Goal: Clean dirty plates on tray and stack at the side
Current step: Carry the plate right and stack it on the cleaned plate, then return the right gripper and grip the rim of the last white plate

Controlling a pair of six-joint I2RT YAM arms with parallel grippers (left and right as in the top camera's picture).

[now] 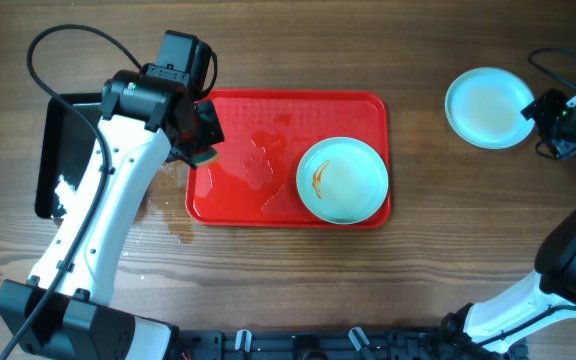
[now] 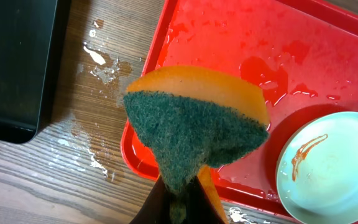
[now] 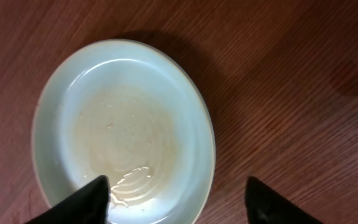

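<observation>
A pale mint plate [image 1: 342,179] with an orange-brown sauce smear lies on the right part of the red tray [image 1: 248,205]; it also shows in the left wrist view [image 2: 331,168]. A wiped, wet plate [image 1: 486,107] lies on the wooden table at the far right, filling the right wrist view [image 3: 123,130]. My left gripper [image 1: 203,153] is shut on an orange and green sponge [image 2: 197,124], held over the tray's left edge. My right gripper [image 3: 178,198] is open, its fingers either side of the wiped plate's rim. A third plate is not in view.
A glossy black tray [image 1: 56,155] lies at the far left, also seen in the left wrist view [image 2: 14,62]. Water is spilled on the red tray [image 2: 263,71] and on the table beside it [image 2: 98,62]. Cables run above both arms.
</observation>
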